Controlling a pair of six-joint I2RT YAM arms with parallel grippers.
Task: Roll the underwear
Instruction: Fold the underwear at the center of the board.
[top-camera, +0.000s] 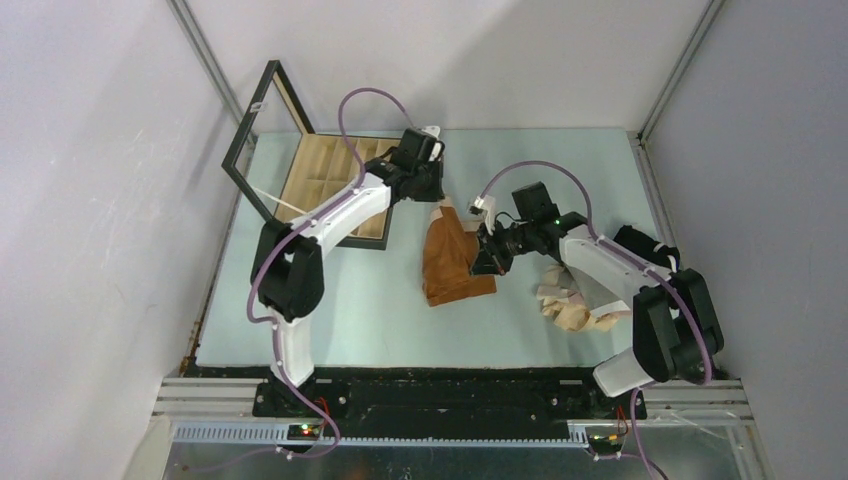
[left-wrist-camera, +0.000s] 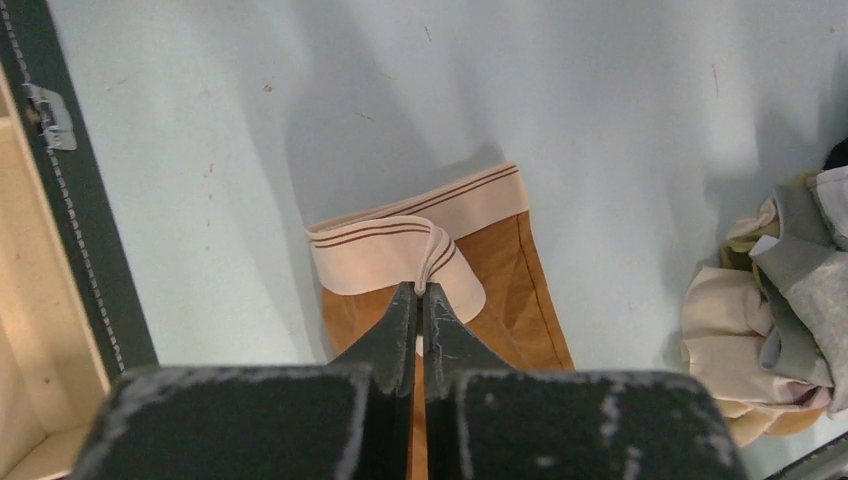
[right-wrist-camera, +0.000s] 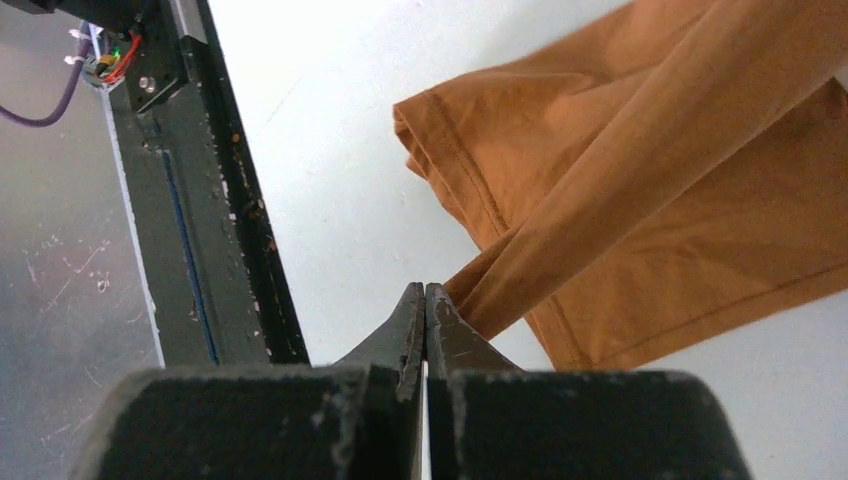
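Pale blue table (top-camera: 360, 310), seen from above. At its centre lies rust-brown underwear (top-camera: 455, 262), only partly folded over. Left gripper (left-wrist-camera: 421, 298) is clamped on its beige waistband (left-wrist-camera: 400, 245) at the far end. Right gripper (right-wrist-camera: 425, 300) pinches a fold on its right edge. Heaped garments (top-camera: 575, 300) lie to the right, an open wooden box (top-camera: 330, 180) far left.

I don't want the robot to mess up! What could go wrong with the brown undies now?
1. The left gripper pinches only a thin bit of the waistband; it might slip out.
2. The right gripper holds just a fold of the brown underwear; uneven pulling could make the roll crooked.
3. The pile of other clothes lies close by and might get snagged.
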